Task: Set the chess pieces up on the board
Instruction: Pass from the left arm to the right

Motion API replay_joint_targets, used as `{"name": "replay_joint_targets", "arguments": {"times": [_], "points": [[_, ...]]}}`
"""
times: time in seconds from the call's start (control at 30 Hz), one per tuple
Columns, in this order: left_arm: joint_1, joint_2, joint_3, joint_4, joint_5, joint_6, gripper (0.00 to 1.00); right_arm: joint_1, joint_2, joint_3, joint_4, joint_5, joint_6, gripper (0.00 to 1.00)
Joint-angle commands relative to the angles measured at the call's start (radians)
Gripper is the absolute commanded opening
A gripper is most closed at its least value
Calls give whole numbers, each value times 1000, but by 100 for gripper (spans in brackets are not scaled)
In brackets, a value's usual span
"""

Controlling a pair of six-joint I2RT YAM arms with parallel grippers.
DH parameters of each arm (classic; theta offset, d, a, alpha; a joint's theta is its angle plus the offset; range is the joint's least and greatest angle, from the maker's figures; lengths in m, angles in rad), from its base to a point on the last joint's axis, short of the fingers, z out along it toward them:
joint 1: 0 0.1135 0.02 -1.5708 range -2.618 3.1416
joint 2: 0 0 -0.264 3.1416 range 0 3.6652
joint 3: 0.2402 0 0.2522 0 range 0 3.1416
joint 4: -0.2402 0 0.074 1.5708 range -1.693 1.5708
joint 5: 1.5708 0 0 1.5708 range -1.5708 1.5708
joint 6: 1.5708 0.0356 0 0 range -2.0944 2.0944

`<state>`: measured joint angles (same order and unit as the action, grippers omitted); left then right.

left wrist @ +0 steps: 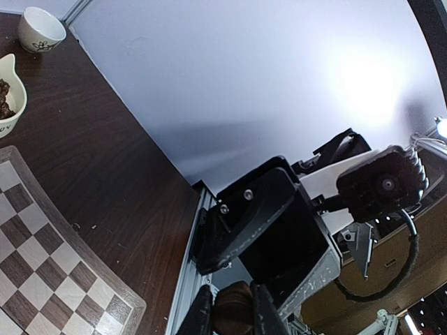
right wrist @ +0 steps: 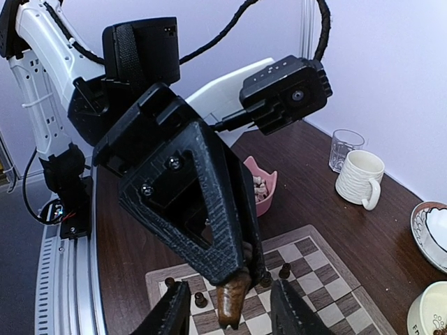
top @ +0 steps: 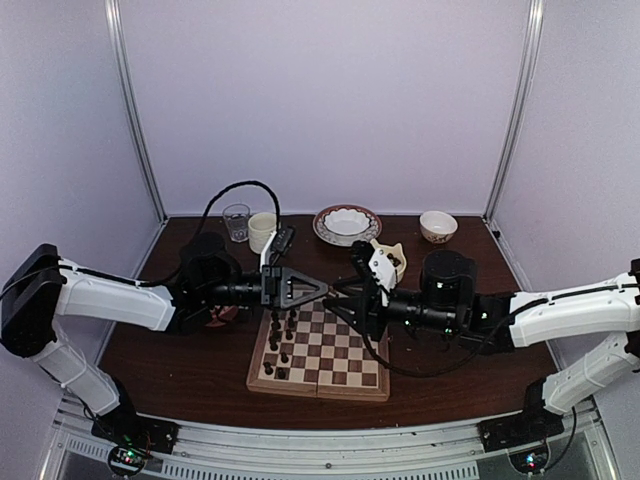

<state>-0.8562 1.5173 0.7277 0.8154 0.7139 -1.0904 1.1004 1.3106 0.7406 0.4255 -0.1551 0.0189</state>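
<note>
- We see our left pincer (left wrist: 235, 310) clamped narrowly on a brown chess piece (right wrist: 232, 299) above the board (top: 345, 365).
- Our right pincer (right wrist: 232, 314) stands wide, flanking that piece.

Soft, even light; sharpness only fair.
From the top camera I see the pale walls (top: 330, 100) bright and the dark table (top: 170, 340) dull, a little grainy. In the left wrist view a white glare spot (left wrist: 370, 91) burns out and the edges bend. Close to the right wrist lens, the fingers (right wrist: 171, 310) and chess piece (right wrist: 234, 300) are blurred.
</note>
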Motion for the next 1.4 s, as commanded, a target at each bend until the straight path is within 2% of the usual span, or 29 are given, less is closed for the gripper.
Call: {"name": "replay_joint_targets", "arguments": {"times": [0.0,0.2,0.3,0.5,0.6,0.67,0.87,1.0,1.17,1.37], "points": [[5,-12,24,59,16,-4,0,6,5,26,-5,21,-5,39],[5,-12,22,59,15,-6,0,6,-2,26,-5,20,-5,11],[5,-16,20,59,10,-3,9,6,-4,29,-7,21,-5,0],[16,-90,-6,-61,-81,96,48,6,-35,72,-141,119,35,0],[46,-151,-29,-133,-139,129,64,5,-62,128,-346,168,62,0],[63,-192,-34,-210,-188,165,69,5,-66,181,-497,190,72,0],[68,-336,-27,-504,-459,342,70,4,71,494,-1063,202,71,0],[68,-416,-38,-617,-626,418,69,4,190,674,-1318,147,68,2],[68,-497,-58,-695,-806,444,69,3,355,837,-1532,136,58,2],[68,-544,-82,-692,-857,460,69,4,516,948,-1668,134,13,5]]}}
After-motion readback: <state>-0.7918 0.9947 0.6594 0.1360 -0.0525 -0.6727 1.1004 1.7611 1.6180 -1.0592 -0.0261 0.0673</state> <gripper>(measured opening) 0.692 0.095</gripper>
